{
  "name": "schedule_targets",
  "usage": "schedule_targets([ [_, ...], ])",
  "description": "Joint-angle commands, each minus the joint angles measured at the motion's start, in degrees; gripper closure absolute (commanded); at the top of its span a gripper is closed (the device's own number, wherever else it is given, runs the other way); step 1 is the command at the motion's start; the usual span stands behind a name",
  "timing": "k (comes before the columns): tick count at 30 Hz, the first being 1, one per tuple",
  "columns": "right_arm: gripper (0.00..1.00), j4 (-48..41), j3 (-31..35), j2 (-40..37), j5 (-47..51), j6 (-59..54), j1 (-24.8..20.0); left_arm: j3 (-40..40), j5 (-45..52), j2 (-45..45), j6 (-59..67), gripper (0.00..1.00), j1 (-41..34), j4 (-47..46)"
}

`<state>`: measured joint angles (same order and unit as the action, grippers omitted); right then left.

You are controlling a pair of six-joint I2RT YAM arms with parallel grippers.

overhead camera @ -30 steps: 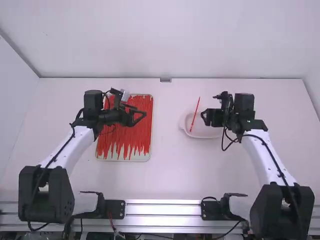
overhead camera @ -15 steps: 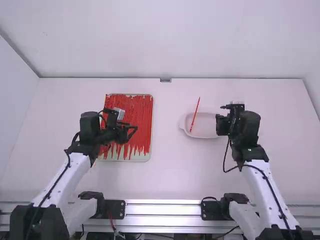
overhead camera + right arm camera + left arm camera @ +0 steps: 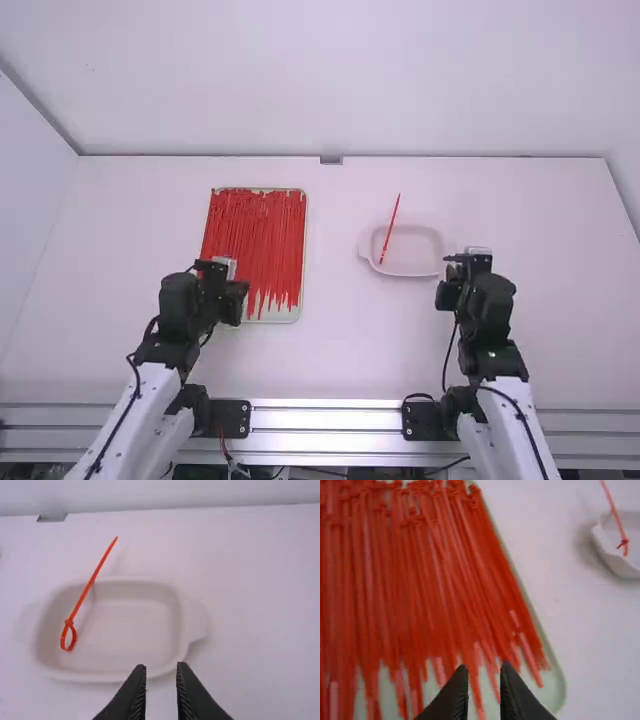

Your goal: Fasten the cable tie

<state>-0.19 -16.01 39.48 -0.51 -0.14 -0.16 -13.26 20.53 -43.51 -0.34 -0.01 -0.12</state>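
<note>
Left fingers (image 3: 457, 690): drawn nearly together with nothing pinched, hung over the near end of the tray (image 3: 555, 690).
Right fingers (image 3: 135, 690): likewise drawn nearly together and empty, poised just short of the dish (image 3: 195, 622).
Ahead of the right fingers: the white dish is set on the counter (image 3: 260, 555). One red cable tie (image 3: 87, 590) lies in it, its head end closed into a small loop and its tail propped over the far rim.
Ahead of the left fingers: loose ties (image 3: 420, 580) are heaped straight on the tray, none looped.
Done: one tie is judged fastened and deposited.
Left: nothing for that tie; whether more are meant cannot be told.
</note>
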Motion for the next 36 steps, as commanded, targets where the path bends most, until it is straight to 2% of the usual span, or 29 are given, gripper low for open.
schedule_targets([
  [1,0.88,0.2,3.1,-3.0,0.5,0.1,0.2,3.1,-5.9,3.3,0.3,0.87,0.0,0.1],
  [8,1.0,0.2,9.9,-9.9,0.5,0.1,0.2,10.1,-12.9,10.3,0.3,0.99,0.0,0.1],
  [10,1.0,0.2,12.5,-12.5,0.5,0.1,0.2,12.8,-15.6,13.0,0.3,1.0,0.0,0.1],
  [14,1.0,0.2,16.0,-16.3,0.5,0.1,0.2,13.3,-19.5,16.9,0.3,1.0,0.0,0.1],
  [36,1.0,0.2,16.0,-34.2,0.5,0.1,0.2,13.3,-20.5,35.7,0.3,1.0,0.0,0.1],
])
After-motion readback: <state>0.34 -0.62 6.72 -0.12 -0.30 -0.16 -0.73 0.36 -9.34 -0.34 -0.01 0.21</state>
